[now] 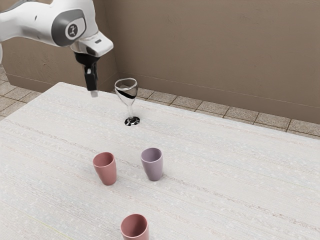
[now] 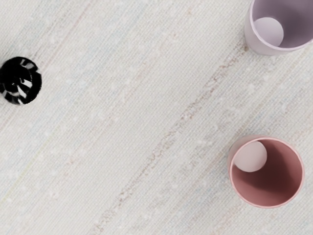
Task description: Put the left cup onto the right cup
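A white robot arm (image 1: pixel 30 22) held its black gripper (image 1: pixel 93 91) high above a pale, grained table (image 1: pixel 235 165). The gripper pointed straight down, just to the exterior view's left of a tall wine glass (image 1: pixel 127 95) and level with its bowl. From this side angle it could not be told whether the gripper was spread or pressed together. It carried nothing.

The likeliest trouble, in my judgement, was the glass. The hand hung close beside it, and a sweep toward the cups could clip the bowl and topple it on its thin stem. A second risk was picking the wrong cup, because a near-identical second pink cup (image 1: pixel 134 227) stood farthest from the glass, toward the camera. A third was the stacking itself. Set down off-centre, the carried cup could tip the mauve cup (image 1: pixel 152 163), which stood in front of the glass, a little to the exterior view's right of its foot.

The cup to be moved, the pink cup (image 1: pixel 105 168), stood upright in front of the glass and to the exterior view's left of it. It was near the mauve cup but not touching it. It was a plain, handleless tumbler in dusty rose, narrowing toward its base, with a thin rim. Seen from above in the wrist view, it was empty, with its pale round floor showing inside.
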